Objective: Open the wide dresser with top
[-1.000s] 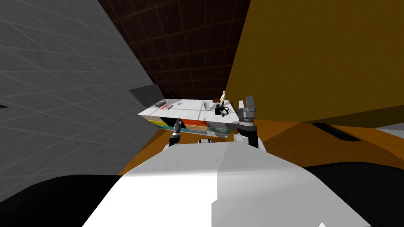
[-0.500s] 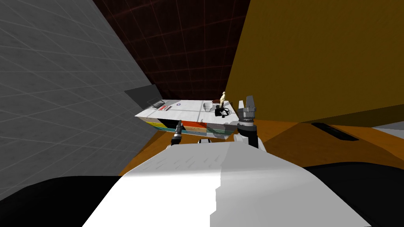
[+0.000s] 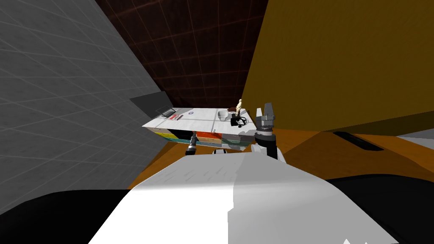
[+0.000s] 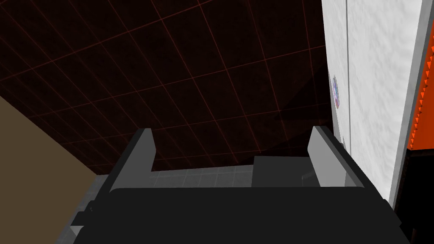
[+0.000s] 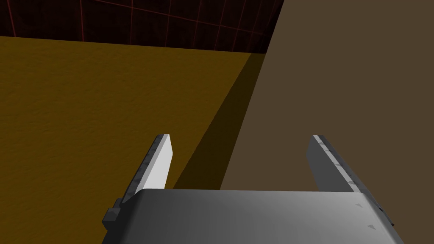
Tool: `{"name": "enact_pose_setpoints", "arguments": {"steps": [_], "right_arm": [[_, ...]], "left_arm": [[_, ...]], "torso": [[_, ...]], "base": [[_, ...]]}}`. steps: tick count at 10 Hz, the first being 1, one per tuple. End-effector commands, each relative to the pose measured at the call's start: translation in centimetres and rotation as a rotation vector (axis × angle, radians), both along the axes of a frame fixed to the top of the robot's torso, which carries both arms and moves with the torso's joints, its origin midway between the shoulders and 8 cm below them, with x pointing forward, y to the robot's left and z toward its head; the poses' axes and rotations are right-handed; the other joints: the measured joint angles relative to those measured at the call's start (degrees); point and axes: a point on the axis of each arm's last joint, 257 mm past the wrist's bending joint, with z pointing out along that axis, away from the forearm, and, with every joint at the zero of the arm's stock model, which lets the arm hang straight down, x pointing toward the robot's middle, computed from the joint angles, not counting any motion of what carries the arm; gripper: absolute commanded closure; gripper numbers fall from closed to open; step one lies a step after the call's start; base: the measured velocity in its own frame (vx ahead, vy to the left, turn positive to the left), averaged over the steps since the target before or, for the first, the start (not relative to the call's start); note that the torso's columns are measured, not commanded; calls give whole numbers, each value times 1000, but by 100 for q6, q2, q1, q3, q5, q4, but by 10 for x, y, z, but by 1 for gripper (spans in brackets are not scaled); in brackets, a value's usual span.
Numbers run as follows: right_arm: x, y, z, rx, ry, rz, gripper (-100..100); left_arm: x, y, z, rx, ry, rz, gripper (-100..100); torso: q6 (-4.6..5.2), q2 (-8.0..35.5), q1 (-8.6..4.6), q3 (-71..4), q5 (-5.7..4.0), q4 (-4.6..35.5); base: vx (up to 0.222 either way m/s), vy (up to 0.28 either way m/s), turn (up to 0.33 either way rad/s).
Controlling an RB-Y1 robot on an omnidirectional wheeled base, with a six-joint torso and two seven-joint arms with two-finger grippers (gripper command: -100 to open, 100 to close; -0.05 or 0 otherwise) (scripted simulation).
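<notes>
Dresser [image 3: 203,119] sits on the orange floor [image 3: 305,144] ahead of the robot, back against the dark red gridded wall [image 3: 199,63], in the corner between the grey wall [image 3: 63,106] and the yellow-brown wall [image 3: 339,63]. Long axis runs side to side across the robot's front, and the drawer fronts face the robot.

Head view gives the whole piece: white top, with yellow [image 3: 163,134], orange [image 3: 208,135] and teal [image 3: 235,143] fronts. On top: laptop [image 3: 168,112], pale figurine [image 3: 239,106], black item [image 3: 238,120].

Left pincer [image 3: 192,140] is low, just in front of the drawer fronts. Left wrist view adds the close-up: left pincer [image 4: 231,144] spread wide with nothing between the fingers, the top's edge just beside one finger, a strip of orange front past it, and a small round disc [image 4: 335,91] lying on the top.

Right pincer [image 3: 265,111] is raised upright near the dresser's right end. Its wrist view shows the fingers [image 5: 163,163] apart and gripping nothing.
</notes>
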Motion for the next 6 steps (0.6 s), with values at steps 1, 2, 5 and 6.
{"name": "enact_pose_setpoints", "arguments": {"steps": [1, 2, 5, 6], "right_arm": [[0, 0, 0, 0, 0, 0, 0], [0, 0, 0, 0, 0, 0, 0], [0, 0, 0, 0, 0, 0, 0], [0, 0, 0, 0, 0, 0, 0]], "left_arm": [[-2, -2, -21, 1, 25, -2, -100], [-5, 0, -30, 1, 45, 1, -100], [-7, -6, -48, 1, 67, -4, -100], [-10, -4, -58, 0, 89, -1, -100]], "torso": [[-1, 3, 3, 1, 1, -1], [0, 4, 2, 2, 1, 1], [-1, 5, 1, 2, 0, 0], [0, 3, 0, 2, 0, 1]], "base": [[49, -2, -29], [42, 0, -13], [57, -4, -24], [44, -1, -13]]}}
